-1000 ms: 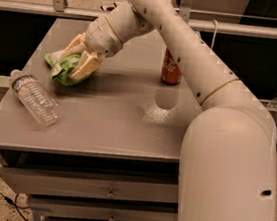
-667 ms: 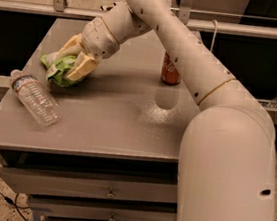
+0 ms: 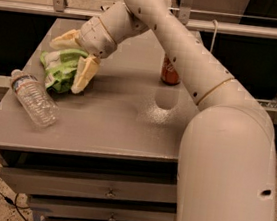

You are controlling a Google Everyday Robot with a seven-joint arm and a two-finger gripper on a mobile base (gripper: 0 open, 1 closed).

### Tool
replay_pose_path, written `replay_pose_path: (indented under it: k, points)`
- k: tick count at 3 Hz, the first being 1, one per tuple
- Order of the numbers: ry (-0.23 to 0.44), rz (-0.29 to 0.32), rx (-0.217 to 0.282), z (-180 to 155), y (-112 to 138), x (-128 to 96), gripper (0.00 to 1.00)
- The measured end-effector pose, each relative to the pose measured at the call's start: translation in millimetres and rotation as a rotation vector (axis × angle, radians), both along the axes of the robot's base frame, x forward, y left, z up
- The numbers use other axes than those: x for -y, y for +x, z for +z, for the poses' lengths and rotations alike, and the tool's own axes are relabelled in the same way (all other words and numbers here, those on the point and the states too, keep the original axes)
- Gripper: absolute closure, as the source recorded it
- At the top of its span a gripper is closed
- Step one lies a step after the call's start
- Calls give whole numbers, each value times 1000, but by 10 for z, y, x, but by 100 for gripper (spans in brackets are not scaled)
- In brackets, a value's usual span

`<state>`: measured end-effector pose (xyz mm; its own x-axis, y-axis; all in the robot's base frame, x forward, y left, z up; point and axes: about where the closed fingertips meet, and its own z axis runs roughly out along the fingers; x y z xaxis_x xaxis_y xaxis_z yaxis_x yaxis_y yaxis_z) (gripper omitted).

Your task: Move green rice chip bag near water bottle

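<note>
The green rice chip bag (image 3: 58,70) lies crinkled on the grey table (image 3: 126,131) at its left side. The water bottle (image 3: 33,98) lies on its side just left and in front of the bag, cap toward the table's left edge, a small gap between them. My gripper (image 3: 65,66) reaches in from the right and straddles the bag. One cream finger (image 3: 64,39) is behind it and the other finger (image 3: 86,72) is at its right front. The fingers stand spread apart and the bag rests on the table.
A red soda can (image 3: 170,72) stands at the back right of the table, partly behind my arm (image 3: 185,58). The table has drawers below its front edge. Metal rails run behind the table.
My gripper has hardly moved, and the bag has stayed in about the same place. The fingers now stand wider apart than before. The bottle and the can have not moved.
</note>
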<state>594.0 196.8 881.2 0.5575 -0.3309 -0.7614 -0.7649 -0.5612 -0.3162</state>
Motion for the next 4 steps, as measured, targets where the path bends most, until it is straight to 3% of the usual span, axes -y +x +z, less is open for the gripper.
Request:
replay_pose_path:
  k: [1, 2, 3, 4]
  points:
    - [0, -15, 6, 8, 19, 61, 0]
    - [-5, -120, 72, 251, 193, 378, 0]
    - [9, -249, 177, 621, 340, 769, 0]
    - [30, -444, 313, 1095, 355, 1330, 0]
